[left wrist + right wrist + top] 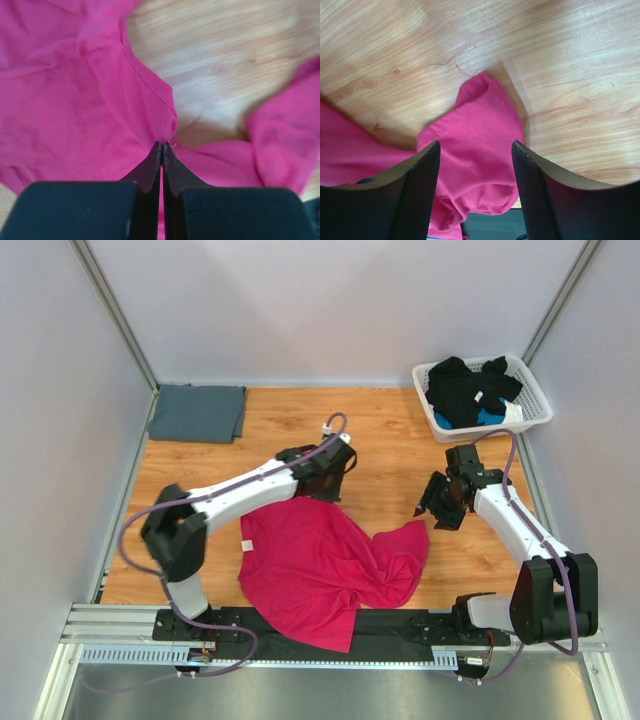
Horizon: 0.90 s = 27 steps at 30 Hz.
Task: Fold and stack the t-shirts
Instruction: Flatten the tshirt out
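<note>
On the counter (pixel 400 440): pink shirt (pixel 310 570) crumpled near front; grey shirt (pixel 197 412) folded flat in far-left corner, likely stack base; left claw (pixel 161 145) pinches pink shirt's far edge, probably to spread it; right claw (pixel 476 145) open over bunched end

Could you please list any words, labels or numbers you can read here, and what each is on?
None can be read.
The magenta t-shirt, the folded blue-grey t-shirt and the white basket show no print.
A small white patch on the dark clothes in the basket is too small to read.
</note>
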### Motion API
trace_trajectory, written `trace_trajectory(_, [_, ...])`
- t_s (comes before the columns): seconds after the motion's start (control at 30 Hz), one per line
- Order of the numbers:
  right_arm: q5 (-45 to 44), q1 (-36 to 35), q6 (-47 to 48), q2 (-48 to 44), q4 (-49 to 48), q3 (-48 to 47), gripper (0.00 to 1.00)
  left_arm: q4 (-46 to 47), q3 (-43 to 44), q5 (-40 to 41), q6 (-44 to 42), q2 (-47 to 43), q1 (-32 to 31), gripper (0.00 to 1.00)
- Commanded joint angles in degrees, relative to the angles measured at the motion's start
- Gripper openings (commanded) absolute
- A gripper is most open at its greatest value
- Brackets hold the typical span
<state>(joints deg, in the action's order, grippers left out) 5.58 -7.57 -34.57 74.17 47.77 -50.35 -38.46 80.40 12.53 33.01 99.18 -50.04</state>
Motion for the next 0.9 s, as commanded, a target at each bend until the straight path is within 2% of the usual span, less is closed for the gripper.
trace_trajectory(0.0, [1.5,-0.2,0.8,0.6,-2.2,-1.4,0.6,-0.1,-8.5,2.0,4.2,-8.7,-0.1,0.0])
trace_trajectory(0.17, [2.2,-3.1,1.7,1.0,-3.3,-1.8,0.59,-6.6,-20.4,6.8,10.2,-17.2,0.4,0.0])
trace_trajectory(0.27, [2.0,-8.4,1.9,1.9,-3.7,-3.3,0.59,-9.9,-24.8,9.2,10.8,-20.2,0.6,0.0])
trace_trajectory(0.37, [0.7,-12.5,2.0,3.8,-3.9,-5.7,0.59,-11.0,-30.0,7.0,13.2,-22.8,0.6,0.0])
trace_trajectory(0.53, [-1.5,-21.4,2.1,9.8,-3.9,-10.0,0.59,-5.8,-41.5,0.1,16.6,-26.7,0.6,0.0])
trace_trajectory(0.63, [-2.0,-25.4,3.7,14.3,-3.7,-14.2,0.6,-5.8,-42.4,0.4,16.7,-26.7,0.6,0.18])
trace_trajectory(0.67, [-2.3,-26.2,4.2,15.6,-3.5,-15.5,0.6,-6.4,-42.2,0.7,16.5,-26.7,0.6,0.44])
trace_trajectory(0.7, [-2.4,-27.5,5.4,17.0,-3.1,-18.3,0.61,-7.7,-41.0,0.9,16.2,-26.6,0.6,0.56])
trace_trajectory(0.77, [-2.7,-28.9,6.4,21.1,-2.9,-21.3,0.61,-9.3,-37.8,2.2,14.8,-27.4,0.6,0.73])
trace_trajectory(0.87, [-2.9,-29.5,7.8,27.0,-2.5,-27.8,0.61,-12.0,-33.1,5.3,13.2,-29.1,1.4,0.84])
